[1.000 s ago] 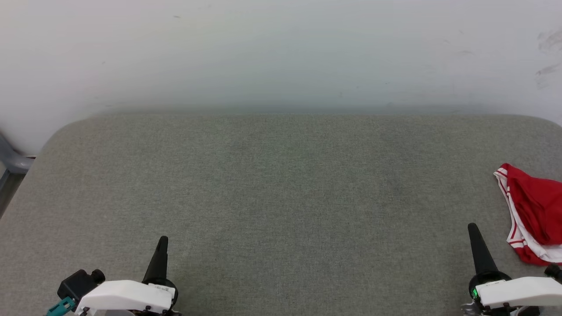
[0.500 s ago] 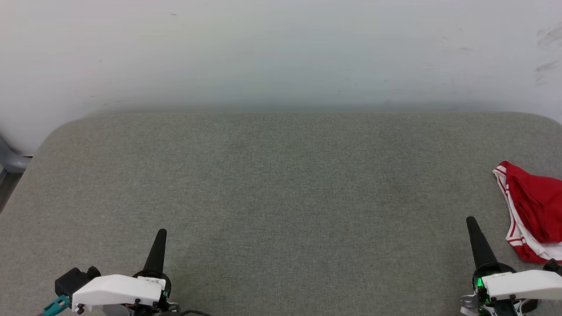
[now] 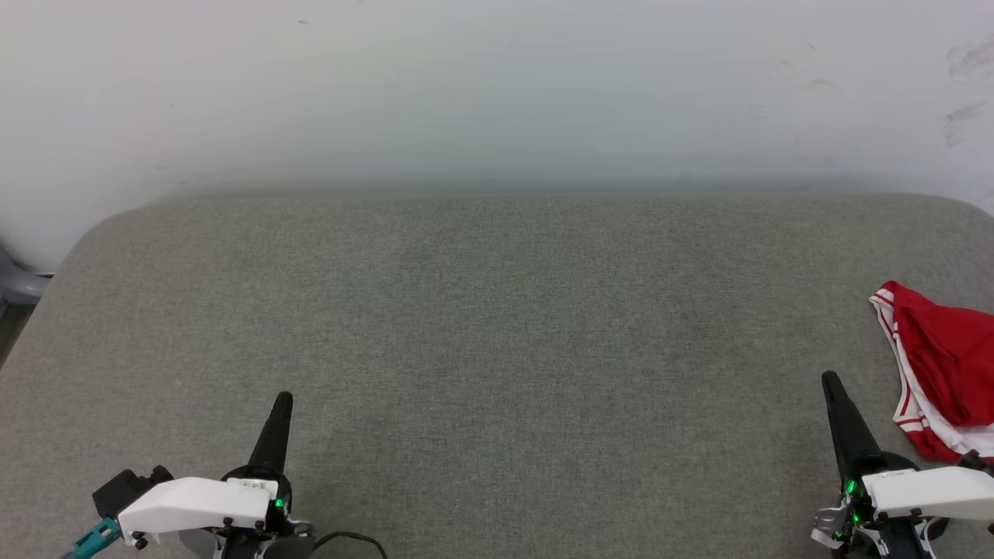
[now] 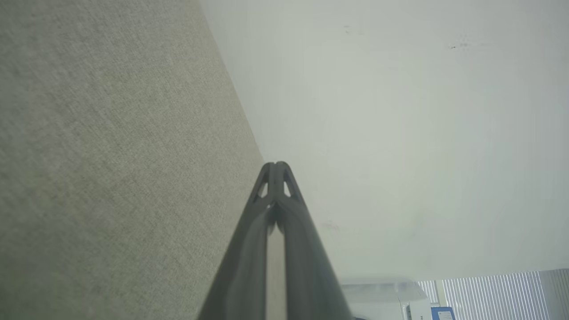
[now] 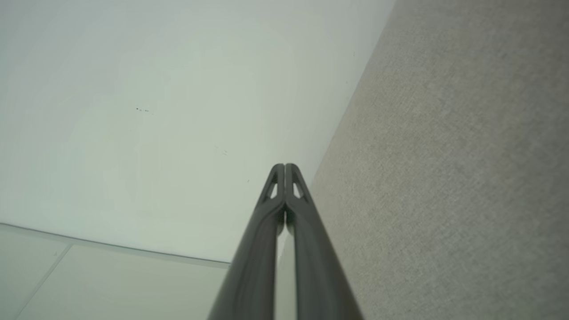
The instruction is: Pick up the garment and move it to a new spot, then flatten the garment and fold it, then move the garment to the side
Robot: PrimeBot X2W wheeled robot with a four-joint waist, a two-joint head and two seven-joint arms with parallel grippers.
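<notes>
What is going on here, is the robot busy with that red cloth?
Nothing is being handled right now. The red garment lies crumpled on the grey padded surface, far to the robot's right, untouched. The left gripper and the right gripper are both shut and empty, near the front edge. The right gripper is close beside the garment but apart from it.

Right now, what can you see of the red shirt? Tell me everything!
The garment is soft-looking red cloth with white edging that carries thin red stripes. It lies crumpled, not spread flat, far to the right on the grey fabric surface, partly cut off by the picture's edge. It rests on that surface. The shut right gripper points up just left of it, its fingers clear of the cloth.
</notes>
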